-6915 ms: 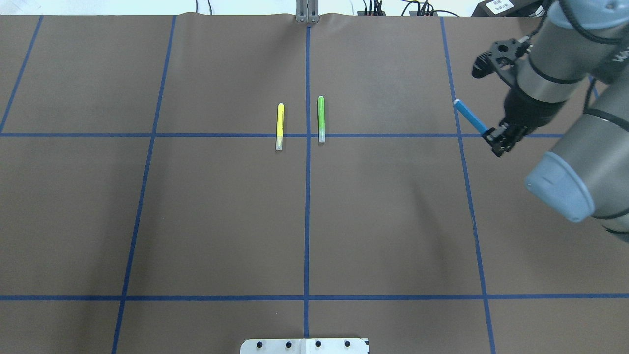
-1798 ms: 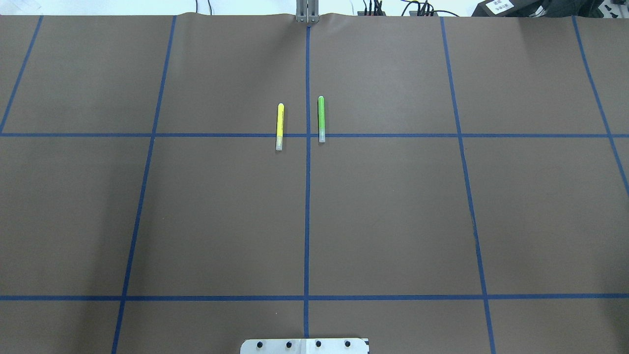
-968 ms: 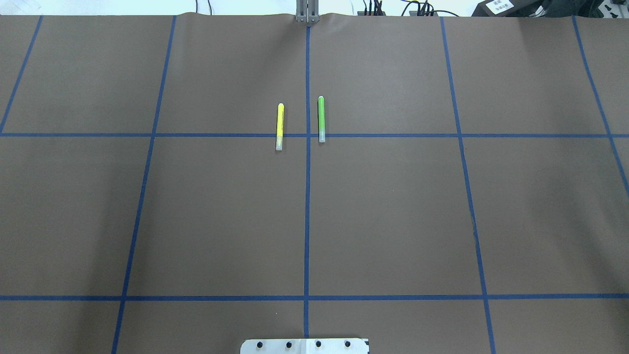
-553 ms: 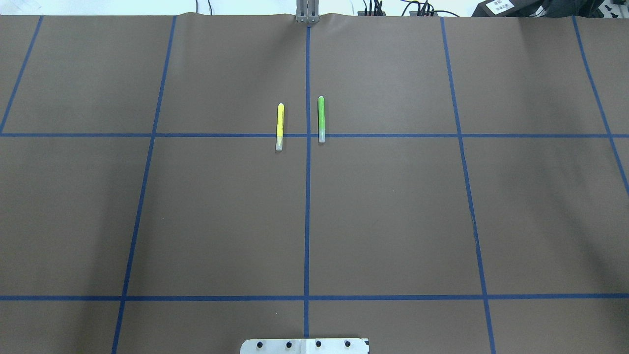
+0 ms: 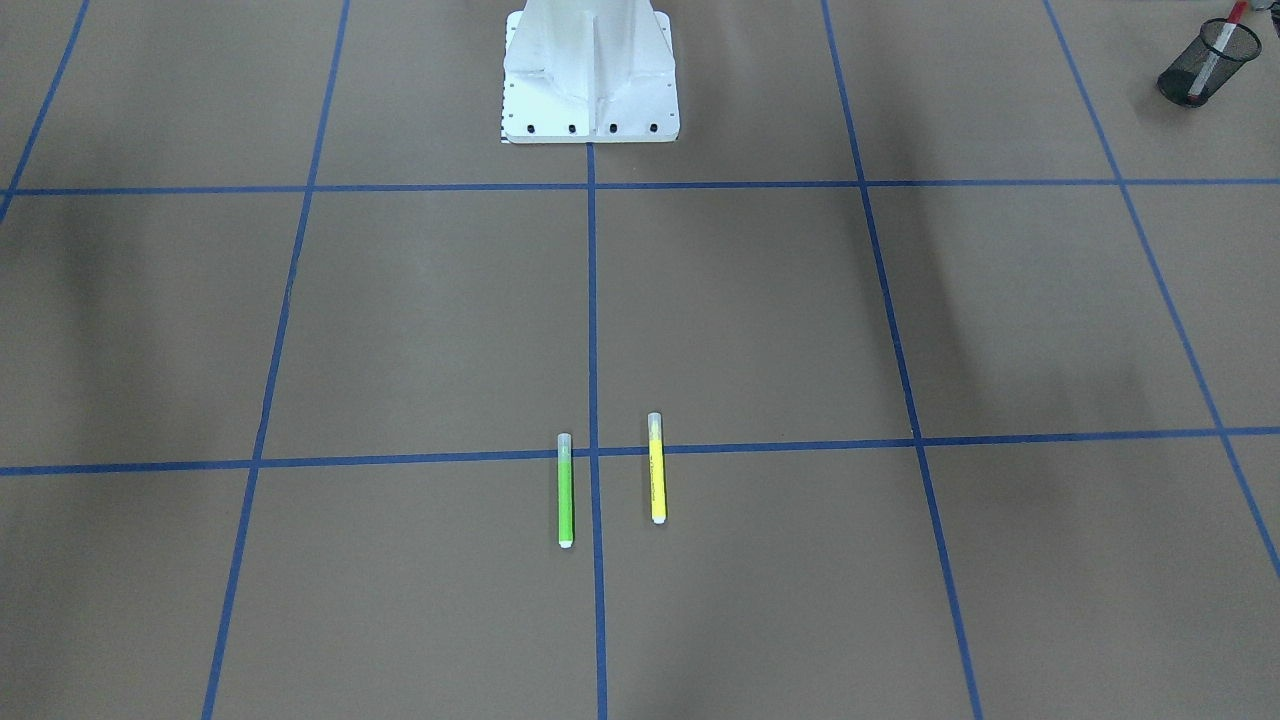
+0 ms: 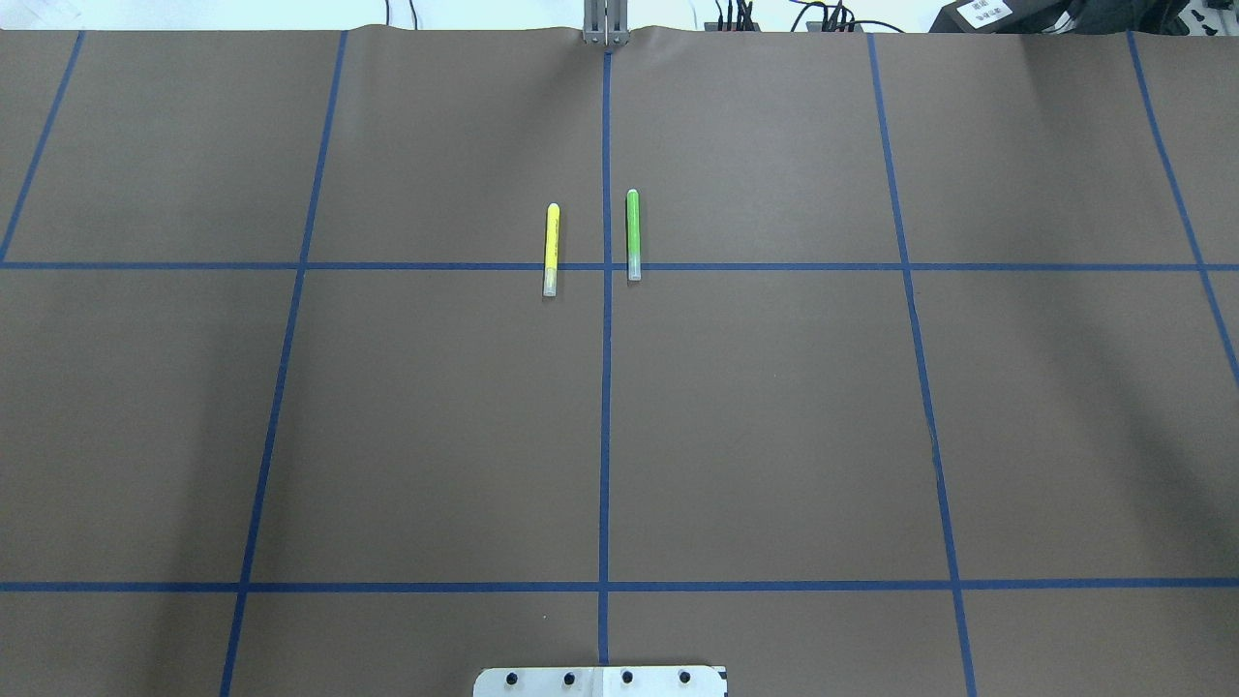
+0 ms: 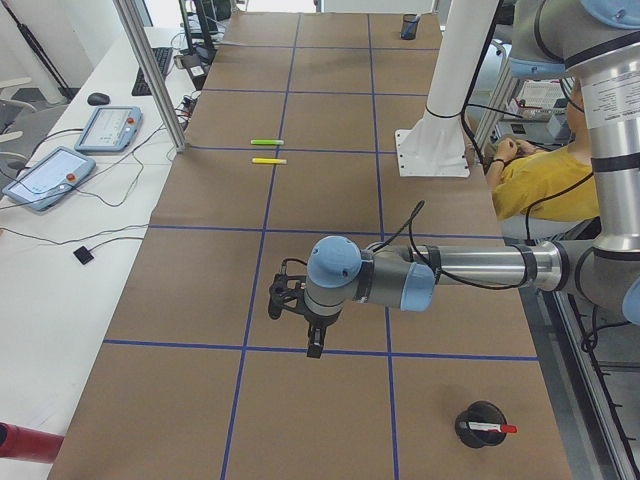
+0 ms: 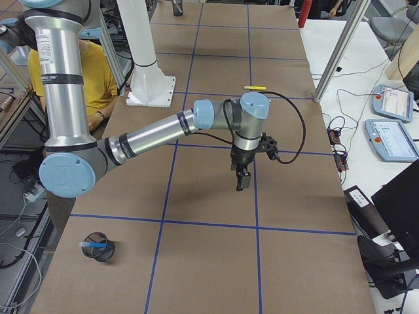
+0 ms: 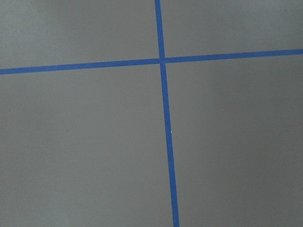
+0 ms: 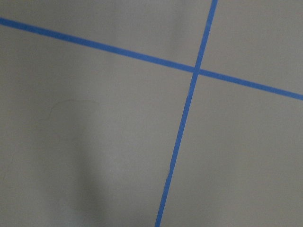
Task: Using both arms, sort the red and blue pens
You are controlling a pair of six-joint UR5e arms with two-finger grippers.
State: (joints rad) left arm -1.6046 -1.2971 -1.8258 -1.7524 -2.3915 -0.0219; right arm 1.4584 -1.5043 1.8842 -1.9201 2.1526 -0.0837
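Looks sorted: red pen leans in a mesh cup, robot-side of the left claw; blue pen leans in a second mesh cup, robot-side of the right claw. Can't tell either claw's gap.

The brown tabletop carries a grid of blue tape lines. A yellow marker and a green marker lie parallel on either side of the centre line. The white pedestal stands on the tabletop at the robot's edge, one black mesh cup stands towards one end and a second mesh cup towards the other.
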